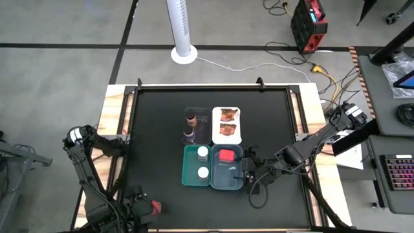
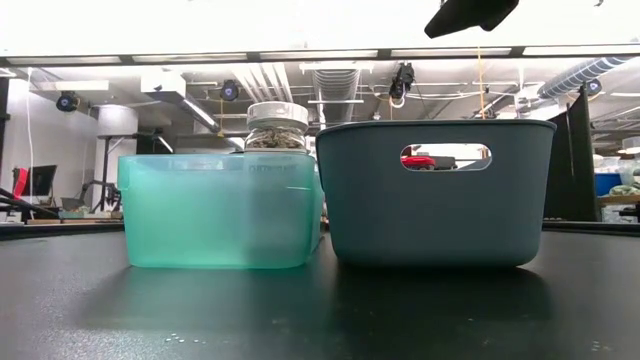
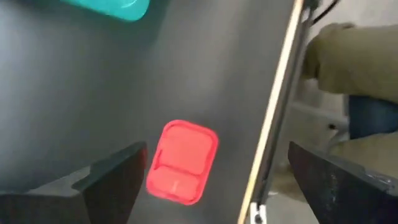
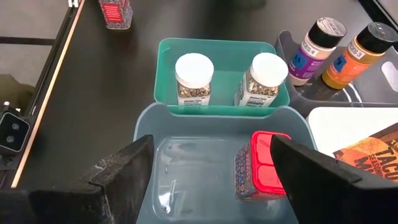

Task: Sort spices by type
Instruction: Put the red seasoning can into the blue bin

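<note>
One red box [image 3: 181,162] stands on the black table near its near left corner, between the fingers of my open left gripper [image 3: 216,149] and close beside one finger; the high view shows this box [image 1: 156,207] too. My open right gripper [image 4: 211,142] hovers over the grey-blue tray [image 4: 186,168], which holds the other red box [image 4: 261,165]. The teal tray [image 4: 221,50] holds two white-capped jars [image 4: 194,78] [image 4: 262,78]. A purple-labelled bottle [image 4: 316,40] and an orange-labelled bottle [image 4: 357,53] stand in the clear tray. Two orange-red packets [image 1: 228,123] lie on the white tray.
The four trays cluster at the table's middle [image 1: 213,149]. In the low view the teal tray [image 2: 215,210] and the grey-blue tray [image 2: 440,190] stand side by side. A raised rail [image 3: 273,118] runs along the table edge next to the left gripper, with a person's olive clothing [image 3: 354,56] beyond it.
</note>
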Controlling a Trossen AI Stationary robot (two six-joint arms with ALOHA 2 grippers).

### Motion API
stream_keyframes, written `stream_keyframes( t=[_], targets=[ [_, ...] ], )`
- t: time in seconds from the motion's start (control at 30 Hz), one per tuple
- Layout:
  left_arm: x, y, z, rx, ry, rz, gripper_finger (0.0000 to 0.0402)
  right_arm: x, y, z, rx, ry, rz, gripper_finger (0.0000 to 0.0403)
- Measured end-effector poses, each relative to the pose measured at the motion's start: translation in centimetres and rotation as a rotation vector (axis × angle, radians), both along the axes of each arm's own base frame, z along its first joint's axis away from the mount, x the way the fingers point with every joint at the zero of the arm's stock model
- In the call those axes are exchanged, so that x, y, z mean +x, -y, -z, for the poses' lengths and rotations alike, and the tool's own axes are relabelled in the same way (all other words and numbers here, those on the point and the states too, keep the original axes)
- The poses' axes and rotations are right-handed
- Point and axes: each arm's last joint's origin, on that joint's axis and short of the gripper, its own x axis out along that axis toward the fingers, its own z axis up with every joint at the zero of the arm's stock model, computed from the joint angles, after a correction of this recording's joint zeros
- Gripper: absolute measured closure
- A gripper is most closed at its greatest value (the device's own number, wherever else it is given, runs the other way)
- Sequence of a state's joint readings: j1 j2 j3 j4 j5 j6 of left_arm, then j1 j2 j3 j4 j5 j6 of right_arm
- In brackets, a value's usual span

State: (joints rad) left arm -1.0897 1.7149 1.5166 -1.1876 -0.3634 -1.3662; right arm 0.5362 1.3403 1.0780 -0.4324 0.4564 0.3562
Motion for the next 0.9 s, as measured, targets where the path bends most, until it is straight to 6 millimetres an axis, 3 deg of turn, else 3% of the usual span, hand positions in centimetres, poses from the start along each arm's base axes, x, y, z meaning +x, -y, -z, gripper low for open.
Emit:
stream_keyframes(
  t=[0.3, 0.9],
  targets=[
    [-1.8, 0.4, 1.0, 0.063, -0.04, 0.098, 0.0029, 0.0, 0.0, 0.0, 0.002, 0.003, 0.0, 0.01],
    [-2.3, -0.3, 6.2, 0.071, -0.088, 0.106, 0.0029, 0.0, 0.0, 0.0, 0.01, 0.004, 0.007, 0.0091]
  ],
)
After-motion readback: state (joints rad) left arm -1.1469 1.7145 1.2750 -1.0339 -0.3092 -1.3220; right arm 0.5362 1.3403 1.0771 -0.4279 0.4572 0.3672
